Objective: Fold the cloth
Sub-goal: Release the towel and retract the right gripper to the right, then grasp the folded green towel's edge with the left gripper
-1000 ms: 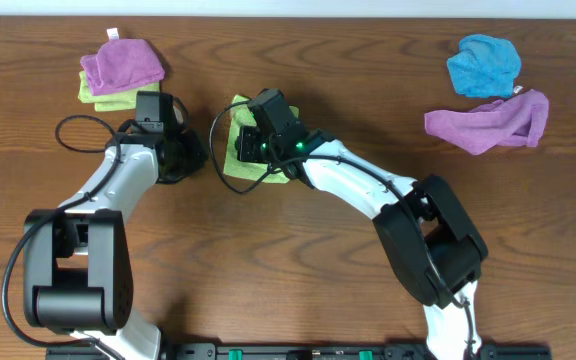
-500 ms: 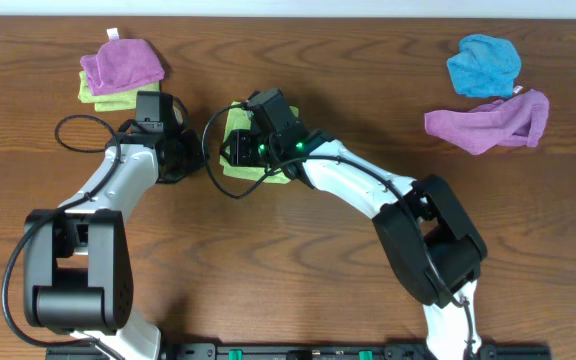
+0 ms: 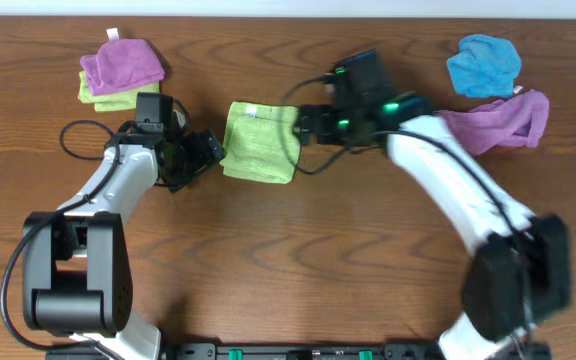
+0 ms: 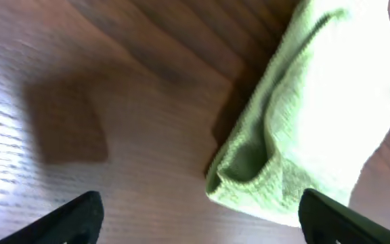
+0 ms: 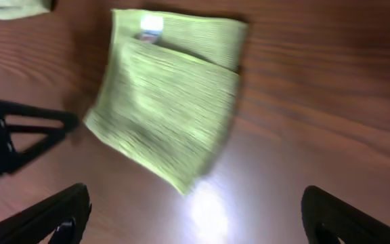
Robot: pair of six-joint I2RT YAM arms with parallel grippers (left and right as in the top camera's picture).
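Observation:
The cloth [image 3: 261, 142] is a lime-green towel lying folded in a flat rectangle on the wooden table, its white tag [image 3: 251, 112] near the far edge. My left gripper [image 3: 211, 150] stands open just left of it, touching nothing. In the left wrist view a folded corner of the cloth [image 4: 317, 115] lies ahead of the open left gripper [image 4: 202, 227]. My right gripper [image 3: 308, 125] is open just right of the cloth. From the right wrist the whole cloth [image 5: 168, 108] shows beyond the empty right gripper [image 5: 198, 220].
A purple cloth [image 3: 123, 62] rests on another lime-green one [image 3: 98, 98] at the far left. At the far right lie a bright blue cloth [image 3: 483, 65] and a second purple cloth [image 3: 493, 122]. A black cable [image 3: 78, 135] loops beside the left arm.
Both grippers have opened. The right arm has swung back to the right, off the cloth, which now lies uncovered and flat.

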